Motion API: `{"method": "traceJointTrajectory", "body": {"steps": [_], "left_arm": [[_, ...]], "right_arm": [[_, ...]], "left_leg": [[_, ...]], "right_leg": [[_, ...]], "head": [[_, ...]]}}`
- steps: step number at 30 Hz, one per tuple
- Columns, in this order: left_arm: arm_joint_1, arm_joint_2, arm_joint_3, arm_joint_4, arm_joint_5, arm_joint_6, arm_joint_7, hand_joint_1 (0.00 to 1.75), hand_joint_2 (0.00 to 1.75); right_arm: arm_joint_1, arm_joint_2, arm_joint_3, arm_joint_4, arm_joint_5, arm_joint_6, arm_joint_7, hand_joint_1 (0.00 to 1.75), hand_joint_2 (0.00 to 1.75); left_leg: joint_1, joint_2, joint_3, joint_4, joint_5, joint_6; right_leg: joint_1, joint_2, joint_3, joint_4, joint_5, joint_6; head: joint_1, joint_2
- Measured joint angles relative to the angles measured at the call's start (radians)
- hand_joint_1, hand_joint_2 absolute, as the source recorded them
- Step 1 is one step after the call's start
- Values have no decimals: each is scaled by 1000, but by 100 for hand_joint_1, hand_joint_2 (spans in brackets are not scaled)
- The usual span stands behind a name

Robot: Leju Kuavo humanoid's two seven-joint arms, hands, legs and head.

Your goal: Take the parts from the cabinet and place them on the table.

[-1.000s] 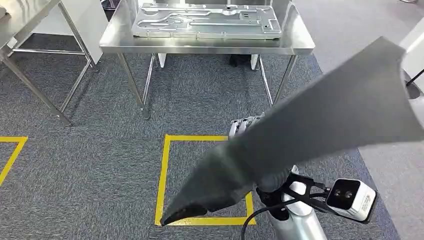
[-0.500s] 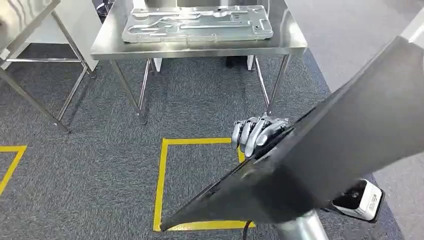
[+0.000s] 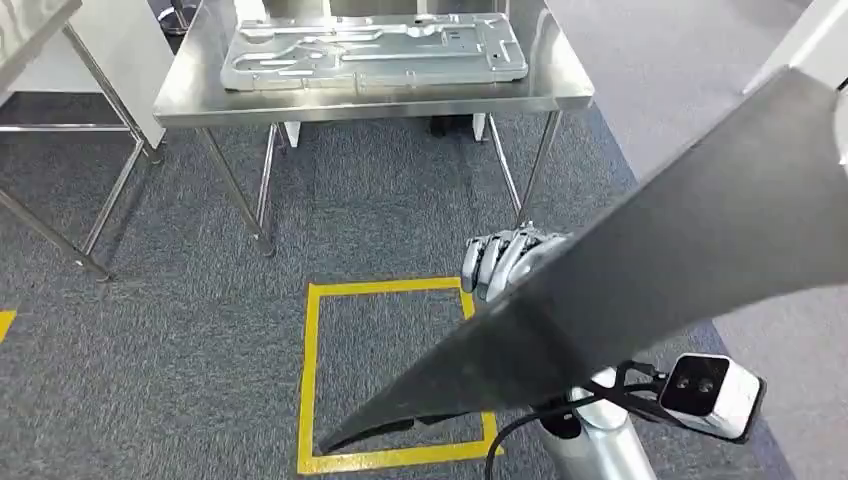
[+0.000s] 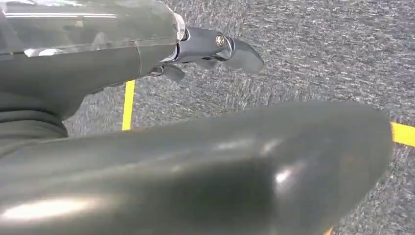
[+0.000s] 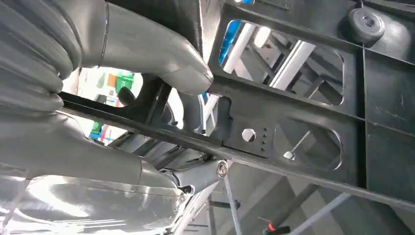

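Observation:
My right hand [image 3: 505,262] grips a large dark flat panel [image 3: 680,240], held tilted across the right of the head view, its low corner over the yellow floor square. In the right wrist view the thumb [image 5: 161,54] presses on the panel's black ribbed, cut-out underside [image 5: 303,98]. Ahead stands a steel table [image 3: 400,95] with a silver stamped metal plate [image 3: 370,45] lying flat on it. My left hand [image 4: 215,49] hangs over the carpet, fingers stretched out with nothing in them.
A yellow tape square [image 3: 305,380] marks the grey carpet just in front of me. A second steel table [image 3: 30,20] stands at the far left, its legs reaching the floor. Pale flooring [image 3: 650,60] borders the carpet on the right.
The camera has moved: the table and yellow square have slid left in the picture. The panel is held much as before, and my right hand's fingers still show over its edge.

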Motion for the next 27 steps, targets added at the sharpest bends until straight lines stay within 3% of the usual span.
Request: {"method": "traceJointTrajectory", "body": {"steps": [2,3,4,6,7,8,12,13,14,15,17,18,19,20,22,23,24,27], "left_arm": [[1,0,1,0,0,0,0,0,0],[2,0,2,0,0,0,0,0,0],[3,0,3,0,0,0,0,0,0],[2,0,5,0,-1,0,0,0,0],[2,0,6,0,-1,0,0,0,0],[2,-2,7,0,-1,0,0,0,0],[1,-2,9,0,-1,1,0,0,0],[0,-2,9,0,-1,1,0,0,0],[0,-2,9,0,-1,1,0,0,0],[-1,-2,9,0,-1,1,0,0,0],[1,0,10,0,-1,1,0,0,0],[1,0,10,0,-1,1,0,0,0],[4,0,10,0,-1,1,0,0,0],[5,0,10,0,-1,1,0,0,0],[5,1,10,0,-1,3,0,0,0],[5,2,10,0,-1,5,0,0,0],[7,2,11,0,-1,5,0,0,0],[0,2,13,0,-1,6,0,0,0]], "right_arm": [[2,-1,0,0,0,0,0,150,175],[3,-2,0,0,1,0,0,150,175],[4,-2,0,0,1,0,0,150,175],[3,-2,0,0,1,-1,0,150,175],[3,-2,0,0,2,-1,0,150,175],[3,-2,0,0,2,-1,0,150,175],[2,-2,0,0,2,-1,0,150,175],[2,-2,0,0,2,-1,0,150,175],[2,-1,0,0,3,-1,0,150,175],[0,0,0,0,3,-1,0,150,175],[1,0,0,0,3,-1,0,150,175],[1,0,0,2,3,-1,0,150,175],[1,0,0,3,3,0,0,150,175],[1,0,0,4,3,0,0,150,175],[1,0,1,4,1,2,0,150,175],[0,0,1,4,3,0,0,150,175],[0,0,1,4,10,-5,0,150,175],[0,0,3,7,42,-29,3,150,175]], "left_leg": [[-1,5,0,0,-3,2],[-1,7,1,0,-5,1],[-1,8,4,0,-7,1],[-1,9,15,0,-14,-4],[-1,9,23,0,-18,-7],[-1,9,26,0,-22,-12],[-4,17,31,-8,-27,-37],[-4,17,31,-3,-34,-43],[-1,16,26,18,-47,-46],[-2,15,-1,79,-82,-48],[-1,15,-92,251,-155,-54],[-1,15,-129,312,-168,-56],[-1,15,-146,326,-156,-56],[-1,15,-135,285,-116,-54],[-1,14,-55,102,-8,-49],[-1,12,-24,25,17,-42],[-9,13,-16,8,2,-35],[-9,0,-20,13,1,-18]], "right_leg": [[-7,-10,-94,168,-63,7],[-9,-11,-122,210,-65,9],[-11,-12,-125,201,-43,11],[-13,-16,-66,69,44,7],[-12,-20,-10,-44,98,1],[-9,-29,19,-105,99,-5],[3,-19,18,-112,94,-20],[-9,-17,26,-126,100,-27],[-9,-18,34,-132,99,-31],[-9,-19,38,-132,96,-37],[-6,-18,41,-132,92,-43],[-5,-17,42,-130,90,-44],[-4,-14,43,-130,88,-44],[-4,-10,48,-129,84,-42],[-3,-6,61,-124,73,-36],[-3,-7,64,-122,67,-33],[5,-9,63,-115,62,-26],[3,-15,64,-120,60,-13]], "head": [[0,0],[0,0],[0,0],[0,0],[0,0],[0,0],[0,0],[0,0],[0,0],[0,0],[0,0],[0,0],[0,0],[0,0],[0,0],[0,0],[0,0],[0,0]]}}
